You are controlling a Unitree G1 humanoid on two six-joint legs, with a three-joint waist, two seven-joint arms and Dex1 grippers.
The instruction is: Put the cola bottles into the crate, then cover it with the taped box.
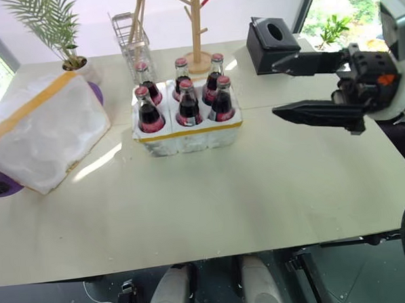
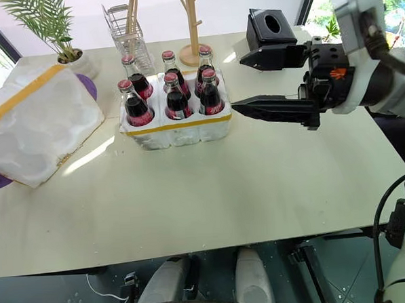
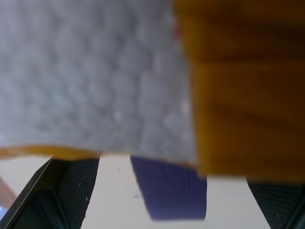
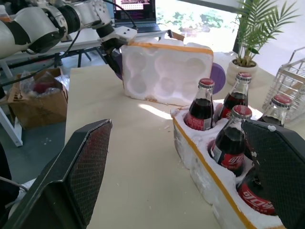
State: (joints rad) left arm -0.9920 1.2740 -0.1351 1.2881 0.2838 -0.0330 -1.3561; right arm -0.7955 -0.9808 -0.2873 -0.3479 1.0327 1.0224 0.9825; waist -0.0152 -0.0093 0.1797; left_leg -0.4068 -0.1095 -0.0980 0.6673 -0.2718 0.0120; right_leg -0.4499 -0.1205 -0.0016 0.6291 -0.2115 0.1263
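Note:
Six cola bottles with red caps stand in the wells of the crate, a low white foam tray with a yellow tape band, at the table's middle. The taped box, white foam with a yellow stripe, lies tilted at the table's left end, its moulded hollows turned toward the crate. My right gripper hangs open above the table just right of the crate, pointing at it, with nothing between its fingers. My left gripper is open right against the taped box; I cannot tell whether it touches.
Something purple shows at both ends of the taped box. Behind the crate stand a wire rack, a wooden mug tree, a potted plant and a black tissue box. The near half of the table is bare.

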